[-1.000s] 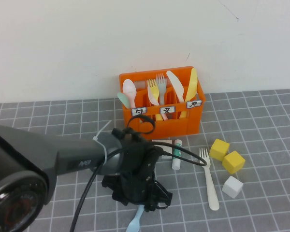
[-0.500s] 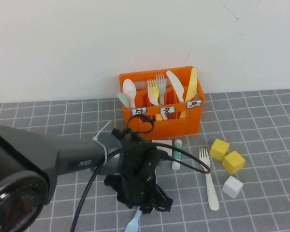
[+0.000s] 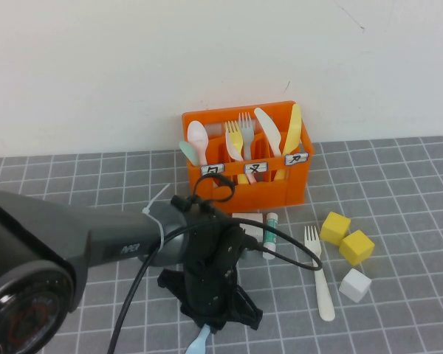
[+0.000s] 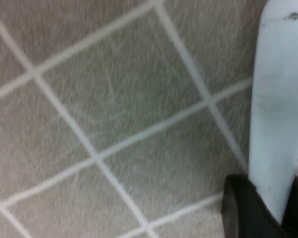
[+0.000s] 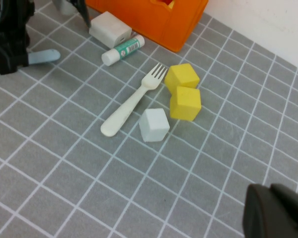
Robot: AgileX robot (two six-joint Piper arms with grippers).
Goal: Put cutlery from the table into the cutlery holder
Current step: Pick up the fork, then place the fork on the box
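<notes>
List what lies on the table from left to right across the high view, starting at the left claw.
Left claw over the pale blue utensil → white-and-green tube → cream-white fork → white cube. Right claw: only in its own wrist view.

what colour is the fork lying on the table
Cream-white fork, clearest in the right wrist view.

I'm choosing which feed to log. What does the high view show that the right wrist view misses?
Only the high view shows the cutlery holder's upright contents, its labels, and most of the left arm, whose left tool is over the pale blue utensil. Only the right wrist view shows the right tool, hanging above the table. Both show the cream fork, tube and cubes.
</notes>
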